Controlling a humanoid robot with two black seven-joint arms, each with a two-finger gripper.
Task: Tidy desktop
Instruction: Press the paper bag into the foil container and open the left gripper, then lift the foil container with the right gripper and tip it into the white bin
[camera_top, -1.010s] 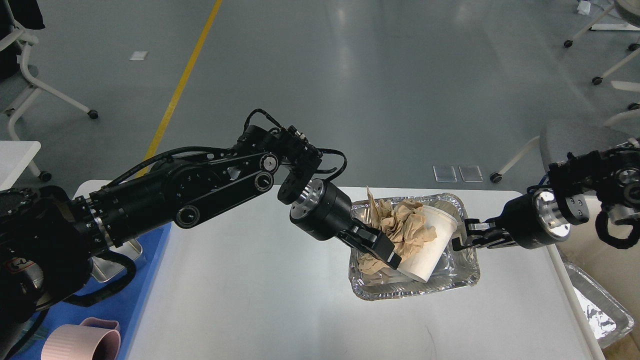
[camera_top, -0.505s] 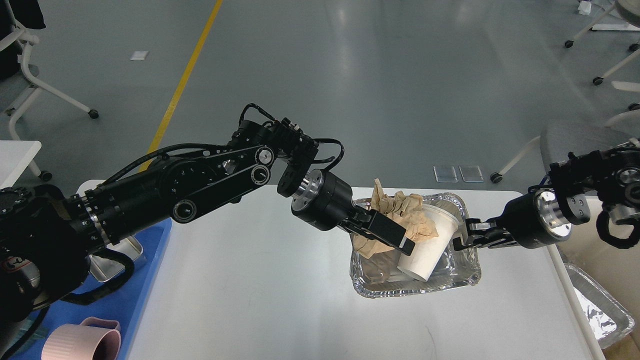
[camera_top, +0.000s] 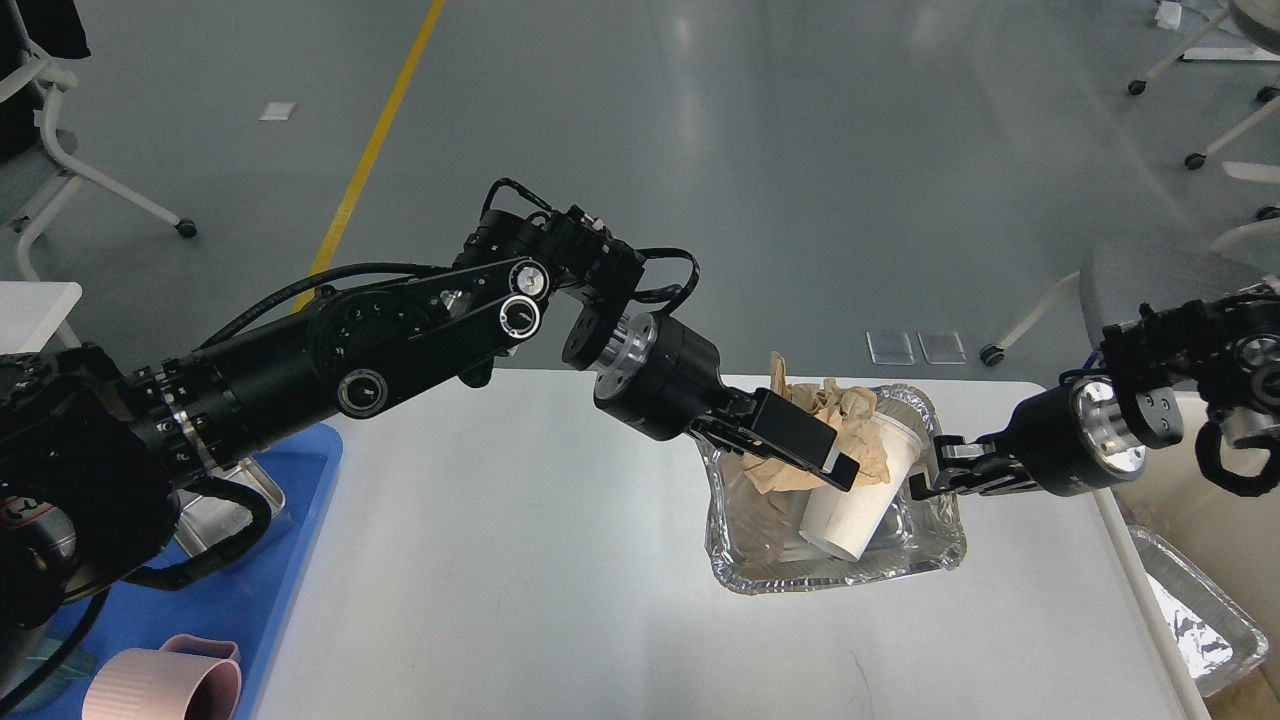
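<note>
Right now the white counter (camera_top: 520, 560) lies under both arms. Above it, the left claw (camera_top: 835, 462) is clenched on crumpled brown paper (camera_top: 850, 420) beside the white cup (camera_top: 860, 500) in the foil tray (camera_top: 830, 580). Just past it, the right claw (camera_top: 925, 478) pinches the tray's rim. I think the paper gets lifted out next, without tipping the cup.

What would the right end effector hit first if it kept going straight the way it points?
The right end effector points left at the foil tray rim; just beyond is the tilted white cup. It would likely meet the cup's upper side first, though depth is unclear.
</note>
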